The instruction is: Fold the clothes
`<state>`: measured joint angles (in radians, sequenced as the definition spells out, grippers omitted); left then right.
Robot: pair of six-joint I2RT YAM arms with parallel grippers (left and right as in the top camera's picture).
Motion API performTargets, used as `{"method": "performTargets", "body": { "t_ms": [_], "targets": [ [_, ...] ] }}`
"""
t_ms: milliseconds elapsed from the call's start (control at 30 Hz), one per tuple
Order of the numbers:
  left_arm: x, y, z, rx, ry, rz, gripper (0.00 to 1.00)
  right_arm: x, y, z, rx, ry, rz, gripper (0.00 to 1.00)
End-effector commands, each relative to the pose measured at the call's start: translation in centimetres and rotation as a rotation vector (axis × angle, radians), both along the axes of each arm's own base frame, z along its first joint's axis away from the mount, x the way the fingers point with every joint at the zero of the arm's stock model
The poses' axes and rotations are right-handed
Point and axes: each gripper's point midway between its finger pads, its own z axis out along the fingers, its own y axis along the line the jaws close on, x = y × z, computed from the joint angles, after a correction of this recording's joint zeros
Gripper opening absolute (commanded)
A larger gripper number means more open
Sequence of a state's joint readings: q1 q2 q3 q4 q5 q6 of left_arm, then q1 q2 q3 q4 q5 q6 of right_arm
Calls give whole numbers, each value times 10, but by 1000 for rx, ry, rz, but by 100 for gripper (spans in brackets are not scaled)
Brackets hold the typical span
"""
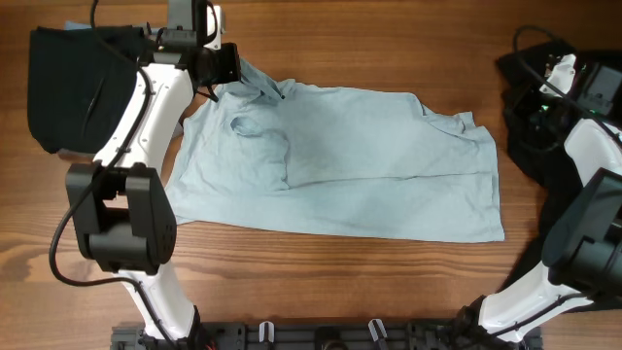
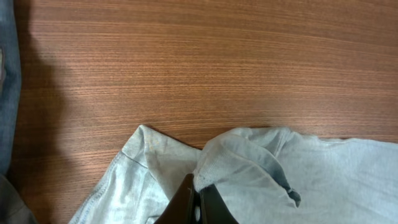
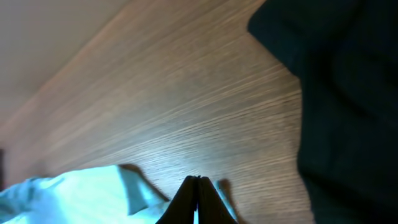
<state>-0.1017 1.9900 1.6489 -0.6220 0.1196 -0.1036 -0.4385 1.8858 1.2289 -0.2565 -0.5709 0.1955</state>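
Brown wood-grain tabletop (image 1: 389, 292) is filling every view, and the pale light-blue short-sleeved cotton T-shirt (image 1: 369, 165) is lying spread across its centre, wrinkled, with its neck opening showing toward 9 o'clock. At the shirt's 10 o'clock corner the fabric is rising in a peak to the left gripper (image 1: 233, 70). Its jaws are standing clenched, with a fold of that cloth seemingly pinched between them; the left wrist view is showing the bunched fabric right against the dark fingertips (image 2: 183, 202). Toward 3 o'clock the right gripper (image 3: 198, 183) is hanging fully closed and grasping nothing, over bare wood near a corner of the shirt. A crumpled black fabric garment (image 1: 530, 136) is lying under the right arm at 3 o'clock, just beside the shirt's edge. Another flat black cloth (image 1: 68, 87) is sitting at 10 o'clock, with the white left arm (image 1: 136, 126) crossing just beside it. A black mounting rail (image 1: 321, 335) is running along the table's 6 o'clock edge.
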Motion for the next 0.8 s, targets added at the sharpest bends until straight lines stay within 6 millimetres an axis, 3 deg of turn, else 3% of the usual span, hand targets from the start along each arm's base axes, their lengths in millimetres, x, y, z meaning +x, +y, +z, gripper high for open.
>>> {"method": "performTargets", "body": {
  "t_ms": [0, 67, 100, 200, 267, 500, 767],
  "targets": [
    [-1, 2, 40, -9, -81, 13, 4, 2, 14, 25, 73, -40, 31, 4],
    [-1, 2, 43, -10, -87, 13, 4, -3, 16, 21, 81, -14, 33, 8],
    [-1, 2, 43, -10, -86, 13, 4, -5, 16, 18, 66, -10, 52, 23],
    [-2, 2, 41, -10, -79, 12, 4, -10, 16, 7, 1, 26, 74, 49],
    [-2, 1, 41, -10, -79, 10, 4, -11, 13, -1, -51, 54, 73, 60],
    [-2, 1, 41, -10, -78, 10, 4, -2, 32, -37, -112, 112, 120, 56],
    [-5, 1, 40, -8, -67, 10, 4, -3, 28, -78, -198, 206, 94, 52]
  ]
}}
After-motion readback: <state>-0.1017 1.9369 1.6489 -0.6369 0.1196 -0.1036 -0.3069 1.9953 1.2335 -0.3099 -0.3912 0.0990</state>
